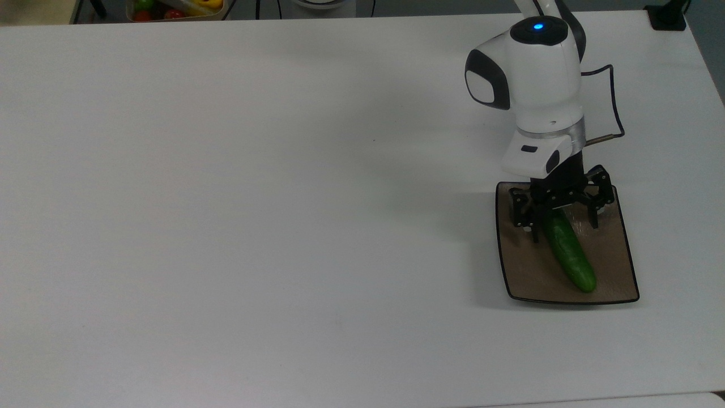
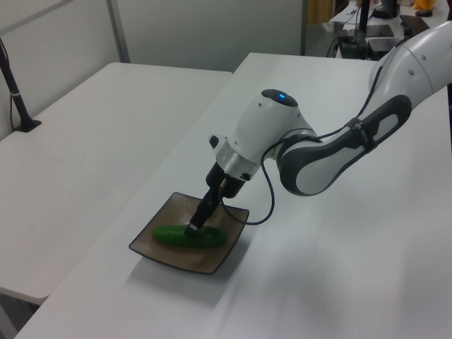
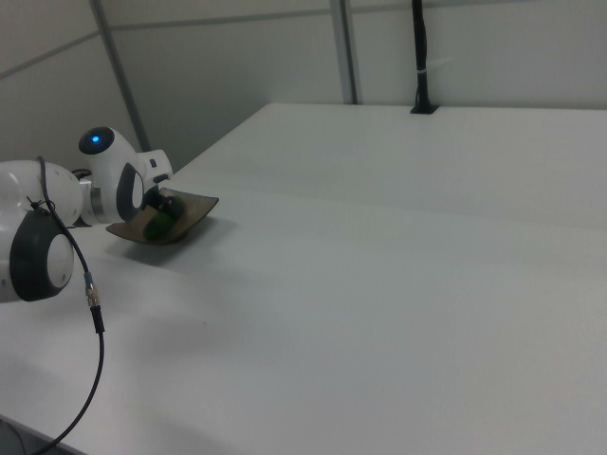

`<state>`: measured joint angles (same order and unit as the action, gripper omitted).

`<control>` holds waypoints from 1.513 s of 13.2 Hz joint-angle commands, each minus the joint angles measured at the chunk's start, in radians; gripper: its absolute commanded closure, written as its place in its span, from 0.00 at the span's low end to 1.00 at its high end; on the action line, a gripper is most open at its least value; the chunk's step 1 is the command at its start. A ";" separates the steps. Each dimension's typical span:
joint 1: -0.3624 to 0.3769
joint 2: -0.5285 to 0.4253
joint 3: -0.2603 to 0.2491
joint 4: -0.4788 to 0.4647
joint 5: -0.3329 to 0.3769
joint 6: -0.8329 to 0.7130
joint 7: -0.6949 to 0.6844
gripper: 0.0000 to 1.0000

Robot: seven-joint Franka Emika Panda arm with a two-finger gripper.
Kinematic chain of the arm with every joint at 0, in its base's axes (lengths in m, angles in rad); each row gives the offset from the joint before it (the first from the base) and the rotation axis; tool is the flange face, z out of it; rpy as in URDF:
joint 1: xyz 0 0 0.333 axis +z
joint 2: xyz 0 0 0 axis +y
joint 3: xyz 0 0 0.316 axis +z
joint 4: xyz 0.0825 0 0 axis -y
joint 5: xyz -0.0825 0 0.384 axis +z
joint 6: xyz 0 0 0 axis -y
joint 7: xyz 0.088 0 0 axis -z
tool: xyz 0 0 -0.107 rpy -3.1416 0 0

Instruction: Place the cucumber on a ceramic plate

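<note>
on the plate [image 1: 620, 266] the cucumber [image 1: 568, 253] lies flat. the gripper [image 1: 562, 222] straddles it, spread wide. lift straight up, clear of it.

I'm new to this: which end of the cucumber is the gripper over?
The end toward the top view's top: the gripper straddles it, open. The cucumber's other end lies near the plate's lower edge.

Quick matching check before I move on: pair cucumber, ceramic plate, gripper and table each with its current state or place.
Things:
1. cucumber
2. ceramic plate
3. gripper
4. table

States or places:
A. white surface bearing the plate
B. open, fingers on either side of the cucumber's far end
C. lying flat on the brown plate
D. resting near the top view's right edge of the table

Pairs: 1-C, 2-D, 3-B, 4-A
</note>
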<state>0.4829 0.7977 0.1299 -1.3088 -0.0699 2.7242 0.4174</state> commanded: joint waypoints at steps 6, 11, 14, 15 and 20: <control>0.002 -0.273 -0.056 -0.188 -0.021 -0.096 0.031 0.00; -0.052 -0.452 -0.064 -0.194 -0.021 -0.535 0.034 0.00; -0.102 -0.586 -0.065 -0.231 -0.018 -0.811 0.041 0.00; -0.130 -0.638 -0.065 -0.265 -0.011 -0.869 0.041 0.00; -0.167 -0.785 -0.114 -0.325 -0.002 -1.036 0.040 0.00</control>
<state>0.3210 0.1246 0.0516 -1.5487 -0.0699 1.7645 0.4352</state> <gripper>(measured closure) 0.000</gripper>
